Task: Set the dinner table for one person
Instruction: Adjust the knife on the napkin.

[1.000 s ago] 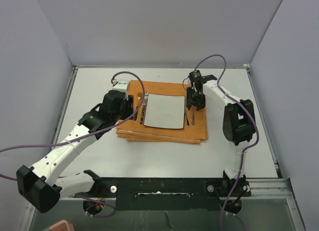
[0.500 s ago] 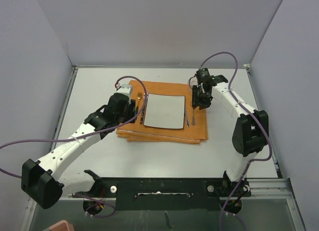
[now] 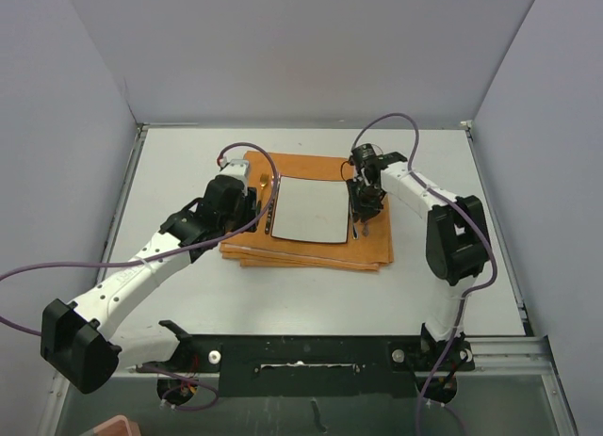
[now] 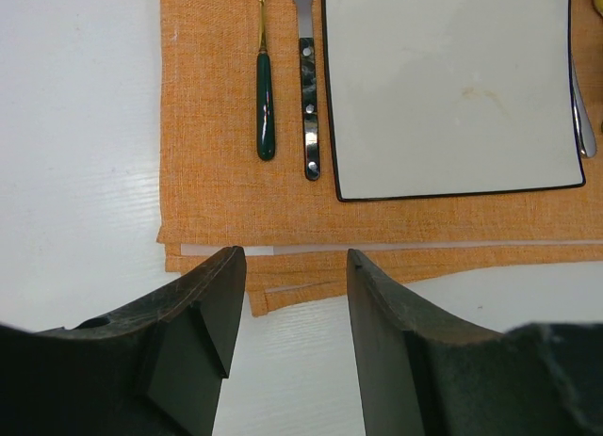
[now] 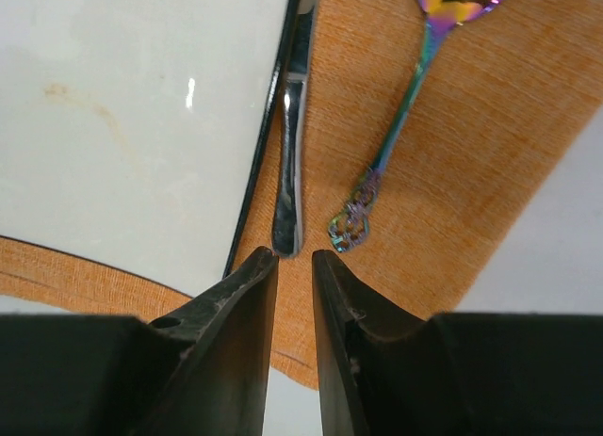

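Right gripper (image 5: 294,255) nearly closed at cutlery; left gripper (image 4: 294,257) part open, empty.
Right fingers leave a narrow slit with nothing in it. Their tips sit at the end of a plain silver metal handle (image 5: 290,144) lying along the black-rimmed square white plate (image 5: 122,106); contact unclear. Iridescent rainbow spoon (image 5: 405,106) just beside. Left gripper hangs over the edge of the folded orange woven mat (image 4: 217,191), mid off-white dinner table (image 3: 311,295). Green-handled utensil (image 4: 266,106) and black riveted handle (image 4: 309,116) lie left of the plate.

Rear overhead of dinner table (image 3: 188,163); downward wrist close-ups, plate (image 3: 309,210) shared.
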Controlling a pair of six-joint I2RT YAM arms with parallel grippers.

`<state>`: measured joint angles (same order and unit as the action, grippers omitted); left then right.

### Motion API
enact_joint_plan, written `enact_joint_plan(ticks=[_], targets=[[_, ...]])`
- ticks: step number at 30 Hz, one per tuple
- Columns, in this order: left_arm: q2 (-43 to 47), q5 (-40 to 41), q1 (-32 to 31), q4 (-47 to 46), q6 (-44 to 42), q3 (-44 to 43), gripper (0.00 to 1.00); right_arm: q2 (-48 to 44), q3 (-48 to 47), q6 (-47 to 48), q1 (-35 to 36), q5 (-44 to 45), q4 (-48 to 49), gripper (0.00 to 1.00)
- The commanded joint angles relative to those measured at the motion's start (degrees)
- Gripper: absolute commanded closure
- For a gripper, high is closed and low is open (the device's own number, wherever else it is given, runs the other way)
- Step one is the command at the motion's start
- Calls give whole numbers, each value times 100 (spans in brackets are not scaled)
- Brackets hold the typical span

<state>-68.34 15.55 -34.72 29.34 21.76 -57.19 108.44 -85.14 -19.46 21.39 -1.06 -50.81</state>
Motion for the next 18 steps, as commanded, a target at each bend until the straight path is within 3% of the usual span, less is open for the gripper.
enact_joint_plan(ticks=[1, 18], targets=[[129, -29, 25, -234, -12, -72, 55, 237, -59, 253, 206, 79, 476, 76], [413, 106, 27, 54, -183, -143, 55, 730, -307, 452, 317, 412, 902, 78]])
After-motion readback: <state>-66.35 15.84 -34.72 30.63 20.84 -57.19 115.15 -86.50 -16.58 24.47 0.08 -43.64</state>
